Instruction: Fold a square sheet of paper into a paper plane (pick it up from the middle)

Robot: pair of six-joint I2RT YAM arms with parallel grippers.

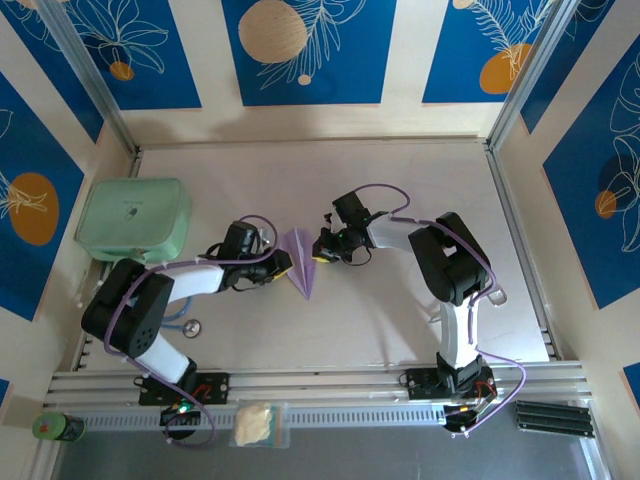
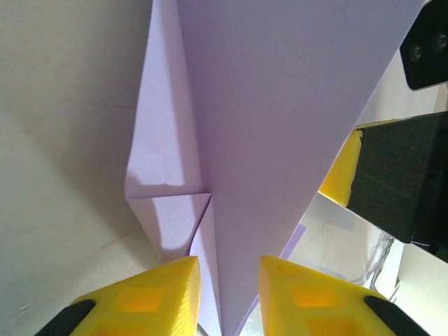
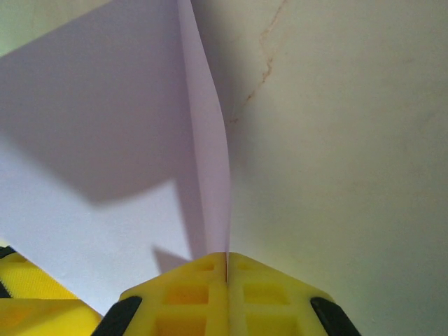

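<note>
- The pale worktop [image 1: 400,200] carries the paper.
- A mint-green rounded box [image 1: 133,220] sits at the far left, well apart from the paper.
- The paper plane [image 1: 301,262], pale lilac and creased down its middle, lies mid-worktop between the two arms, with its tip pointing toward the near edge.
- The left gripper [image 2: 229,269] straddles the plane's folded edge, and its jaws stand slightly apart around the paper.
- The right gripper [image 3: 226,260] meets the plane from the other side, jaws pressed together on an upright fold.
</note>
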